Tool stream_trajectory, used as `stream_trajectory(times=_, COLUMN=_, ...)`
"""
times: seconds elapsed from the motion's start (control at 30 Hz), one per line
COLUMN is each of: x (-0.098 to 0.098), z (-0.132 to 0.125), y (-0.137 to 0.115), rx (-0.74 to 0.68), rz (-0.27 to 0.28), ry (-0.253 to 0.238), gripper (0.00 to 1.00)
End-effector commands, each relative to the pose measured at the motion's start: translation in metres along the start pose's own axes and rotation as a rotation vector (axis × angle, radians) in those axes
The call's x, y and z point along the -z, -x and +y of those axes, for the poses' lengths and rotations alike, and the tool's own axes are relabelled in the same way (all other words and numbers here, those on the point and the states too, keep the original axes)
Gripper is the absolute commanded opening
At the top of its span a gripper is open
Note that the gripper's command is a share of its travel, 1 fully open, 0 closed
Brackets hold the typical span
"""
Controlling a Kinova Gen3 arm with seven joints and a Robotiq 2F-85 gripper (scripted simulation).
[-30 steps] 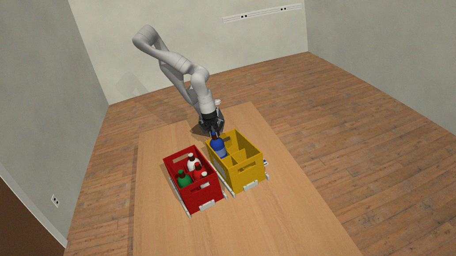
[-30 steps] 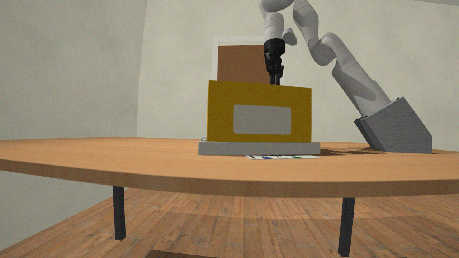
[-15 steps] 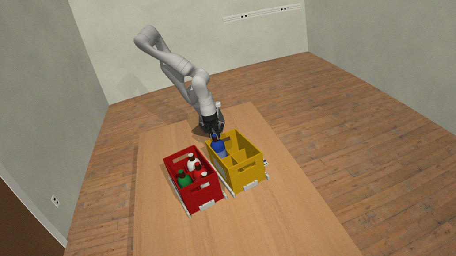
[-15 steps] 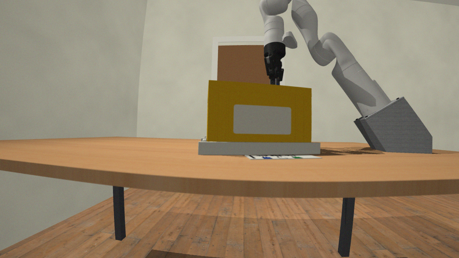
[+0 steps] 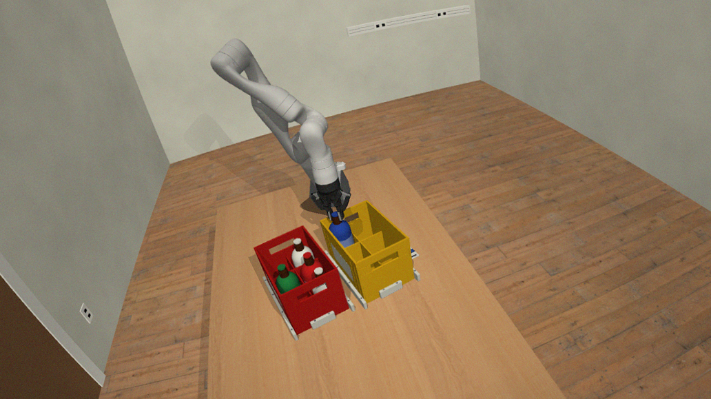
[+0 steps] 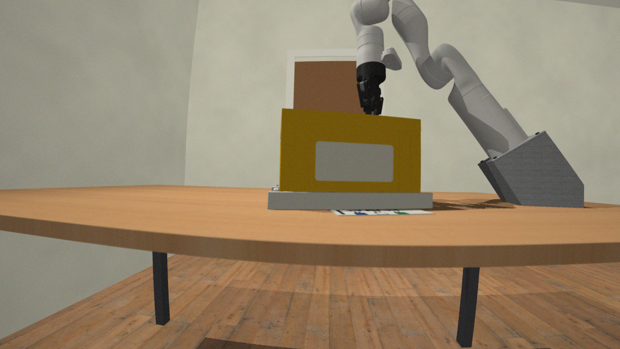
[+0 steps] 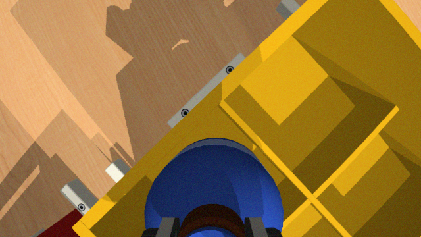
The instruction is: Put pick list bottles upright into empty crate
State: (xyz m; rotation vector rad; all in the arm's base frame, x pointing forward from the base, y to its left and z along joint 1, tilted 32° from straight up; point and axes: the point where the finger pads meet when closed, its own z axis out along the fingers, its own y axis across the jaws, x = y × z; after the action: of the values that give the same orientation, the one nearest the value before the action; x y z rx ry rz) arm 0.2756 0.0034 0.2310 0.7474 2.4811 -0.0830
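My gripper [image 5: 336,216] [image 6: 372,113] [image 7: 212,228] is shut on the neck of the blue bottle [image 5: 340,231] [image 7: 210,174]. The bottle is upright, partly down in the rear compartment of the yellow crate [image 5: 391,279] [image 6: 299,130] [image 7: 296,24] on the side toward the red crate. Its base is hidden. The other yellow compartments in view hold no bottle. The red crate [image 5: 320,306] [image 7: 62,227] holds a green bottle [image 5: 287,281], a red bottle [image 5: 310,268], a white bottle [image 5: 302,256] and a white-capped bottle [image 5: 318,271]. The pick list [image 6: 383,212] shows blue and green marks; its numbers are unreadable.
Low grey stop blocks [image 5: 391,288] [image 7: 207,90] stand around both crates on the wooden table [image 5: 370,370]. The red crate stands close beside the yellow one. The yellow crate's walls and thin dividers [image 7: 273,158] surround the held bottle.
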Motion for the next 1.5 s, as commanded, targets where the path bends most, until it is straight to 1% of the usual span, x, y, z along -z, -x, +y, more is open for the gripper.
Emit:
stream_trajectory(times=0.0, x=-0.002, z=0.000, y=0.000, rx=0.000, rz=-0.001, ry=0.001, gripper=0.10)
stream_trajectory(times=0.47, x=-0.014, z=0.000, y=0.000, rx=0.000, rz=-0.001, ry=0.001, gripper=0.10)
stream_trajectory(times=1.47, x=-0.014, z=0.000, y=0.000, rx=0.000, rz=-0.001, ry=0.001, gripper=0.10)
